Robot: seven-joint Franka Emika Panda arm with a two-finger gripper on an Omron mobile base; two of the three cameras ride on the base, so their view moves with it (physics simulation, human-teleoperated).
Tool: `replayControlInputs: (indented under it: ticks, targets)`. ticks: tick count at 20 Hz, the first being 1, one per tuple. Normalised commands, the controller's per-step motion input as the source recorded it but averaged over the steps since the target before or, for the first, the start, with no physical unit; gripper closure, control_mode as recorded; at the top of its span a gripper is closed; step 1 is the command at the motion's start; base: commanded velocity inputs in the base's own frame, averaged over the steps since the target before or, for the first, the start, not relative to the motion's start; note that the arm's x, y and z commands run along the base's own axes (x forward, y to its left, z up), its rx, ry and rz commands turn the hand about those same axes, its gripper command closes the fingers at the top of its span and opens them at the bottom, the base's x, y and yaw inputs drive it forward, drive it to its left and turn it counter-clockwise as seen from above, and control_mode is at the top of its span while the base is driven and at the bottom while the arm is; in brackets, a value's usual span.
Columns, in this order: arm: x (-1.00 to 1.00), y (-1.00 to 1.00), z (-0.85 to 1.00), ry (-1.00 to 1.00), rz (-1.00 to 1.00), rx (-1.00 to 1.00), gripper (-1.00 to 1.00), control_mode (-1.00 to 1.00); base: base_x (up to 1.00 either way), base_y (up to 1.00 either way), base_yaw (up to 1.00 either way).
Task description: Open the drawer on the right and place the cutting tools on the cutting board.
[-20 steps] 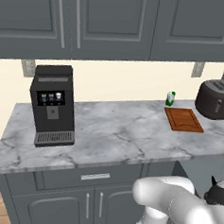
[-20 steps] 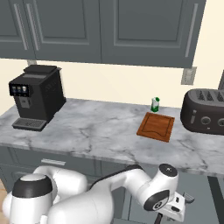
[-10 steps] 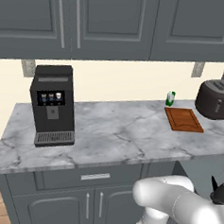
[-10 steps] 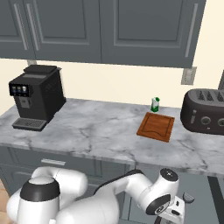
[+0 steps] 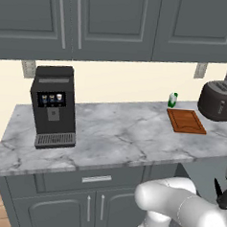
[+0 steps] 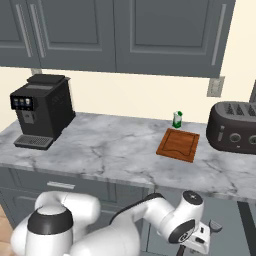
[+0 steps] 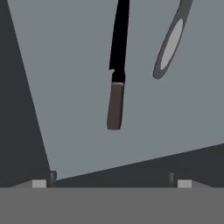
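1. Gripper (image 7: 111, 183) is fully open and holds nothing; it hangs over the open drawer (image 7: 65, 87), its two tips low in the hand view.
2. On the drawer's plain grey floor lies a slim black knife (image 7: 117, 65), handle end nearer the gripper.
3. Beside it, apart from it, lies a dark grey peeler-like tool (image 7: 171, 41).
4. On the marble tabletop (image 5: 118, 135) the cutting board (image 5: 186, 121) lies near the right end, bare.
5. A small green-and-white bottle (image 5: 173, 99) stands just behind the board; a toaster (image 5: 221, 100) stands to its right.
6. A black coffee machine (image 5: 53, 106) stands near the tabletop's left end.
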Motion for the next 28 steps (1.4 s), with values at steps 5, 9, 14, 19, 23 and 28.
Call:
replayControlInputs:
  ticks: [5,9,14,19,23,28]
  targets:
    - [0.06,-0.01,-0.11,0.02,0.0,0.01,-1.0,-1.0,0.0,0.0,0.0]
    - [0.03,-0.02,-0.14,0.02,0.0,0.01,-1.0,-1.0,0.0,0.0,0.0]
    - [0.02,-0.05,-0.13,0.02,0.0,0.0,-1.0,-1.0,0.0,0.0,0.0]
    - [0.08,-0.09,-0.12,0.0,0.0,0.0,-1.0,-1.0,0.0,0.0,0.0]
    - [0.15,-0.1,-0.14,0.0,0.0,0.0,-1.0,-1.0,0.0,0.0,0.0]
    - [0.16,-0.08,-0.16,0.0,0.0,0.0,-1.0,-1.0,0.0,0.0,0.0]
